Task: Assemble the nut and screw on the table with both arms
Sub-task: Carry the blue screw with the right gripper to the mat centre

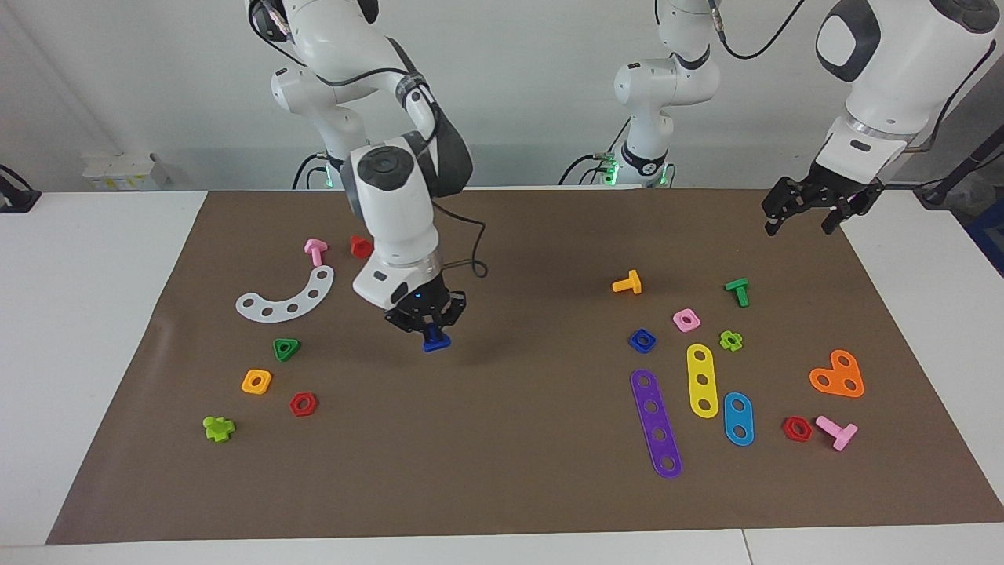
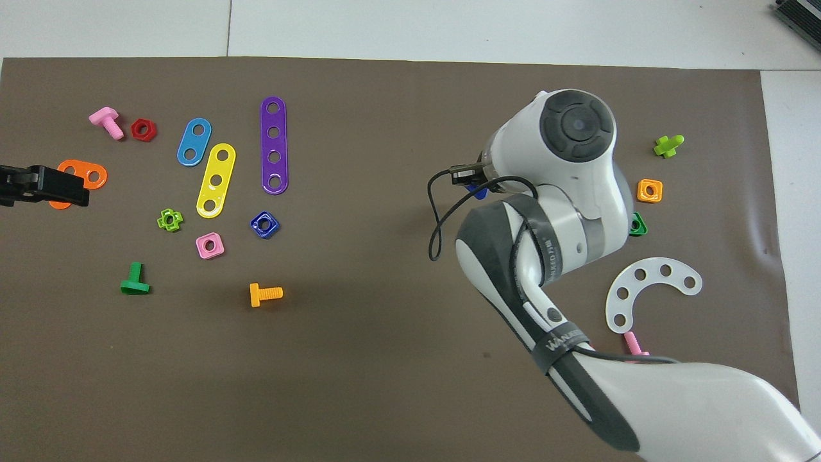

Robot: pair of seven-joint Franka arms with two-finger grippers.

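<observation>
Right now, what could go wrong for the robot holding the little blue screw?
The right gripper pinches the screw only by its top, so it might slip out. The nut lies flat with a pink nut and a purple strip close by, so the open left gripper, waiting up over the mat's edge, could bump those when it goes for the nut.

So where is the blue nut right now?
The blue nut lies on the mat toward the left arm's end, beside the pink nut and the purple strip.
</observation>
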